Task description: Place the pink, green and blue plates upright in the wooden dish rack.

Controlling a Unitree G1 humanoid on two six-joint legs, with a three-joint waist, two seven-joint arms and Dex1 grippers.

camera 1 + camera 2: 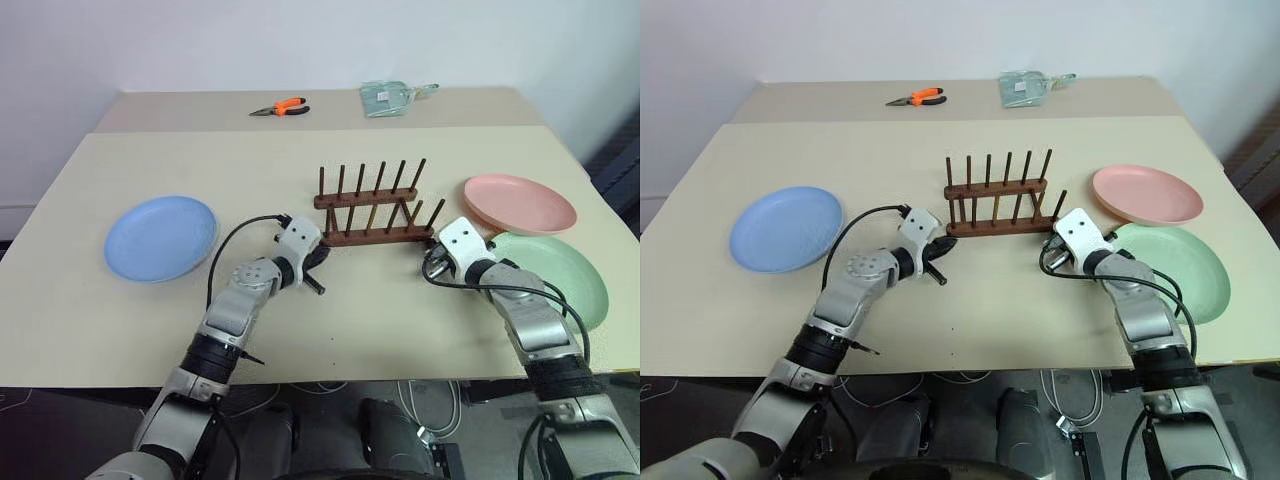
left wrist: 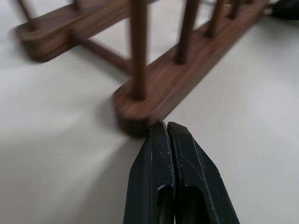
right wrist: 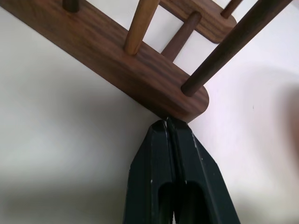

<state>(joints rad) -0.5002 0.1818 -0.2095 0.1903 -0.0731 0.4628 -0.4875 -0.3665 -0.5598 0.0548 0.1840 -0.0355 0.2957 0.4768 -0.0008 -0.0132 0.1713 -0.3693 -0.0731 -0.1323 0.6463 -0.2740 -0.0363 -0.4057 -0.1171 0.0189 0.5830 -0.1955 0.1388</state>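
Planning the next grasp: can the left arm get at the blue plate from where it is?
Probably yes. The blue plate lies flat on the table's left side with bare tabletop between it and the left gripper, which is shut at the wooden dish rack's near-left corner. It must open and swing left first.

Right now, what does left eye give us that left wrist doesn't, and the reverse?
Left eye view: the blue plate flat at the table's left, the pink plate and green plate flat at its right, orange-handled pliers and a clear packet at the far edge, and the right tool at the rack's right end.

Left wrist view: the left tool shut, tips right at the rounded end of the near base rail; contact is unclear.

Both: the wooden dish rack, holding no plates, on the table.
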